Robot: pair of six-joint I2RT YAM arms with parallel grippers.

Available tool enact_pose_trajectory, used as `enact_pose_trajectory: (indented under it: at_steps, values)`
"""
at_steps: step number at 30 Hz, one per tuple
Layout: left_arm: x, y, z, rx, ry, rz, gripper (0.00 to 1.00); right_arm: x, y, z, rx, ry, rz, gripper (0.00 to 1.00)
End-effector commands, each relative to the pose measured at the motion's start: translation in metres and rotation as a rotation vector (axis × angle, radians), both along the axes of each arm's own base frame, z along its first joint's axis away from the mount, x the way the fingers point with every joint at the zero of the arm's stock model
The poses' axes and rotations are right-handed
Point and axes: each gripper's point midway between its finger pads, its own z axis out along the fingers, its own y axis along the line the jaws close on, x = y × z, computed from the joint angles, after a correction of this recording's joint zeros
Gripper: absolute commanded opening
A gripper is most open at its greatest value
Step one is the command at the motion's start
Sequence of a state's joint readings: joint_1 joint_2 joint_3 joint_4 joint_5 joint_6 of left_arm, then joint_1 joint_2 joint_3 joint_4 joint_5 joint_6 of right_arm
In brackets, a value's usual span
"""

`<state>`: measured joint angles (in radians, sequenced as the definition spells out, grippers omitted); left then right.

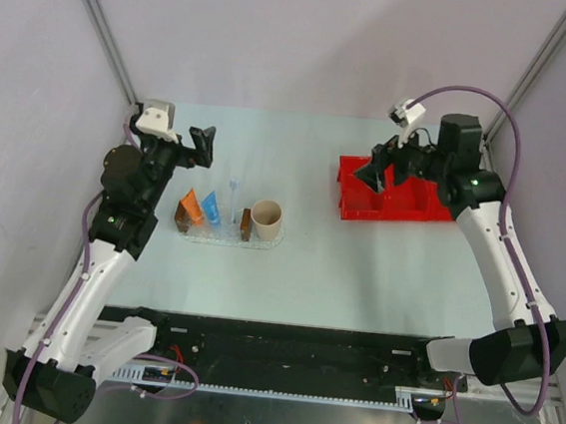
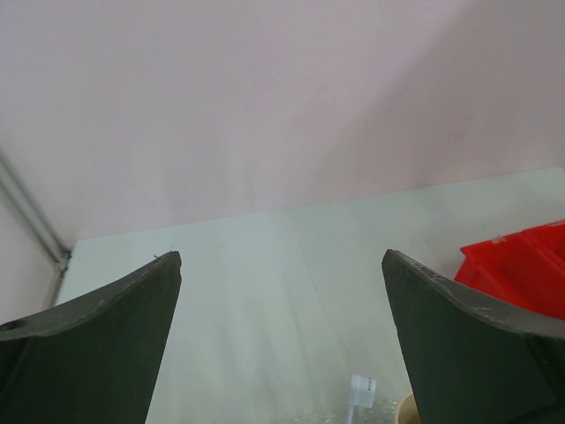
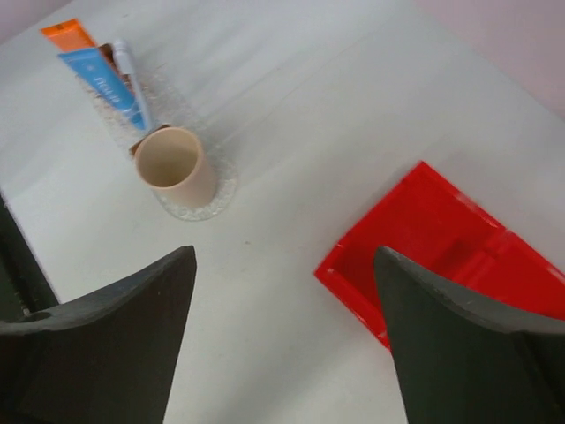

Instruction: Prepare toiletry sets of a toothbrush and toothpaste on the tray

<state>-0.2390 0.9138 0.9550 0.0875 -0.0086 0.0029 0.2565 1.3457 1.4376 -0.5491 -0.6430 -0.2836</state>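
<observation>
The clear oval tray (image 1: pixel 263 241) lies left of the table's centre. On it stand an orange toothpaste tube (image 1: pixel 191 206), a blue toothpaste tube (image 1: pixel 211 208) and the thin pale toothbrush (image 1: pixel 233 196), all upright. In the right wrist view the orange tube (image 3: pixel 66 35), the blue tube (image 3: pixel 101 84), the toothbrush (image 3: pixel 131 71) and the tray (image 3: pixel 216 196) show at upper left. My left gripper (image 1: pixel 203 147) is open and empty, raised behind the tubes; its wrist view shows the toothbrush head (image 2: pixel 362 389). My right gripper (image 1: pixel 376 171) is open and empty over the red bin's left end.
A beige cup (image 1: pixel 266 217) stands on the tray's right end, also in the right wrist view (image 3: pixel 172 166). Brown rack end blocks (image 1: pixel 246 224) flank the tubes. The red divided bin (image 1: pixel 394 201) sits at the right back, seen too in the right wrist view (image 3: pixel 441 238) and the left wrist view (image 2: pixel 521 269).
</observation>
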Motion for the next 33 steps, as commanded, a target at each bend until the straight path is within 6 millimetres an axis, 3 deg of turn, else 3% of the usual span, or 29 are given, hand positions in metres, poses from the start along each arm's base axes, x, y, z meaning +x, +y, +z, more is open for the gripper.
enact_pose_trajectory:
  at_steps: [1, 2, 3, 9, 12, 13, 15, 22, 29, 33]
  values:
    - [-0.014, 0.028, 0.034, 0.012, -0.047, 0.093, 1.0, 0.011, -0.04, 0.037, 0.037, -0.104, -0.136, 0.91]
    - [-0.018, 0.034, 0.044, 0.009, -0.07, 0.109, 1.0, 0.014, -0.048, 0.04, 0.044, -0.107, -0.162, 0.97]
    - [-0.018, 0.037, 0.04, 0.012, -0.049, 0.118, 1.0, 0.015, -0.055, 0.045, 0.05, -0.115, -0.18, 1.0]
    - [-0.028, 0.055, 0.053, 0.001, -0.051, 0.176, 1.0, 0.028, -0.108, 0.066, 0.06, -0.149, -0.31, 1.0]
    - [-0.032, 0.064, 0.057, -0.004, -0.039, 0.215, 1.0, 0.041, -0.131, 0.059, 0.03, -0.1, -0.417, 1.0]
    - [-0.034, 0.066, 0.059, -0.005, -0.03, 0.227, 1.0, 0.049, -0.145, 0.068, 0.005, -0.114, -0.492, 1.0]
    - [-0.038, 0.068, 0.06, -0.008, -0.021, 0.232, 1.0, 0.058, -0.16, 0.055, -0.012, -0.045, -0.548, 1.0]
    - [-0.042, 0.07, 0.048, 0.002, 0.04, 0.227, 1.0, 0.064, -0.184, 0.053, -0.005, -0.053, -0.671, 1.0]
    - [-0.057, 0.068, 0.041, -0.014, 0.064, 0.208, 1.0, 0.052, -0.194, 0.027, -0.041, 0.012, -0.737, 1.0]
    - [-0.063, 0.067, 0.03, -0.006, 0.083, 0.198, 1.0, 0.044, -0.205, 0.025, -0.069, -0.01, -0.795, 1.0]
